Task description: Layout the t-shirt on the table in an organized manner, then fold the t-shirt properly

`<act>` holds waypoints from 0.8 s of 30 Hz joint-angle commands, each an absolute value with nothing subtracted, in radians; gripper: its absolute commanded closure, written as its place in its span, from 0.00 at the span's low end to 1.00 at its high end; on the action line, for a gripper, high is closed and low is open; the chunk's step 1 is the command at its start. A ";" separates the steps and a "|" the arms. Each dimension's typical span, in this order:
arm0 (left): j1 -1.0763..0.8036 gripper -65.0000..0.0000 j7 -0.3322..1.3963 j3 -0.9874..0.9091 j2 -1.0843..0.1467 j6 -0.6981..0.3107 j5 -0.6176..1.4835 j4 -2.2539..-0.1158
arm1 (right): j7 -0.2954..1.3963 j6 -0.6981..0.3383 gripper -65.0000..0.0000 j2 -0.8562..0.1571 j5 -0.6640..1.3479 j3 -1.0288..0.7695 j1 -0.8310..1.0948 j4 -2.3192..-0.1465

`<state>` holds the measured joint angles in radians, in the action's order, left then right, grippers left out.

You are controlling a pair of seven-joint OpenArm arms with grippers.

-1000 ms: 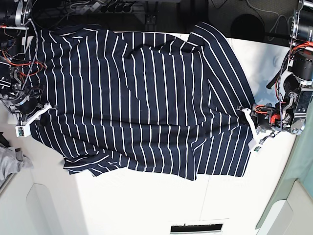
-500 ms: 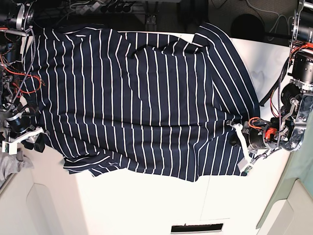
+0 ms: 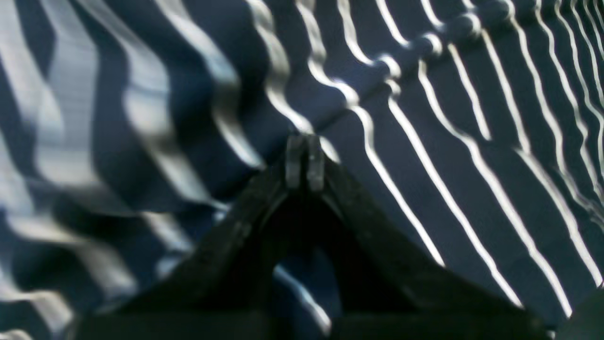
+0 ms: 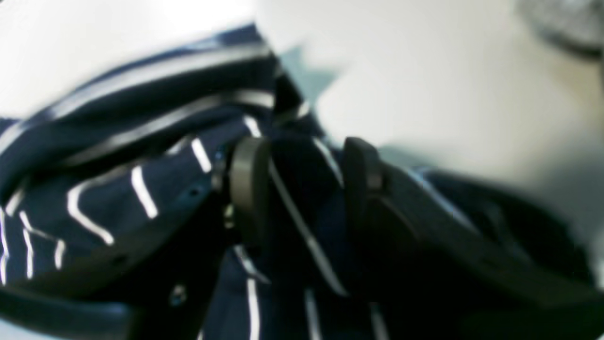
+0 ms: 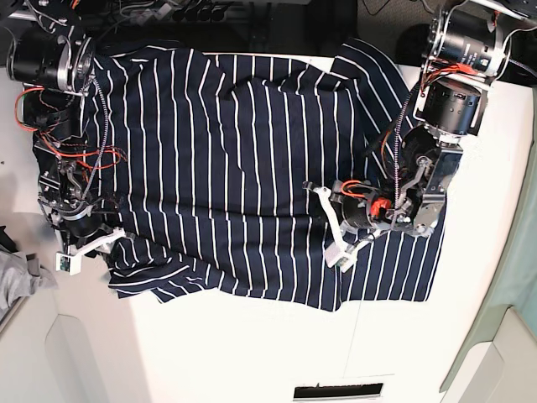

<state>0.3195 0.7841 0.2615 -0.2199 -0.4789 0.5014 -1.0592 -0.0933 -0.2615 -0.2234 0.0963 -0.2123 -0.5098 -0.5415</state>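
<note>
- Base view: t-shirt [image 5: 252, 168] spread over upper table [image 5: 252, 353], hem rumpled toward 6 o'clock.
- Left gripper [image 5: 329, 225] pressed together amid fabric at 3 o'clock.
- Right gripper [image 5: 88, 248] parted at 9 o'clock edge, fabric between.
- Soft, light, limp; best pinched at hem corners.

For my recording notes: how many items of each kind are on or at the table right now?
Striped t-shirt: 1
Grey cloth, at the table edge: 1
Robot claws: 2, left claw and right claw
Total: 4
</note>
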 commanded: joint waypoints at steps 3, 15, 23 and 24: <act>0.346 1.00 0.767 0.256 -0.196 -0.482 0.495 -1.012 | -0.112 -0.275 0.61 -0.236 0.101 -0.202 -0.512 -0.533; 0.346 1.00 0.760 0.256 -0.194 -0.452 0.459 -0.981 | -0.112 -0.409 0.61 -0.232 0.209 -0.202 -0.158 -0.847; 0.347 1.00 0.758 0.256 -0.194 -0.453 0.463 -0.981 | -0.104 -0.408 0.61 -0.238 0.259 -0.204 -0.049 -1.071; 0.347 1.00 0.758 0.256 -0.194 -0.453 0.468 -0.982 | -0.104 -0.408 0.61 -0.238 0.259 -0.204 -0.051 -1.094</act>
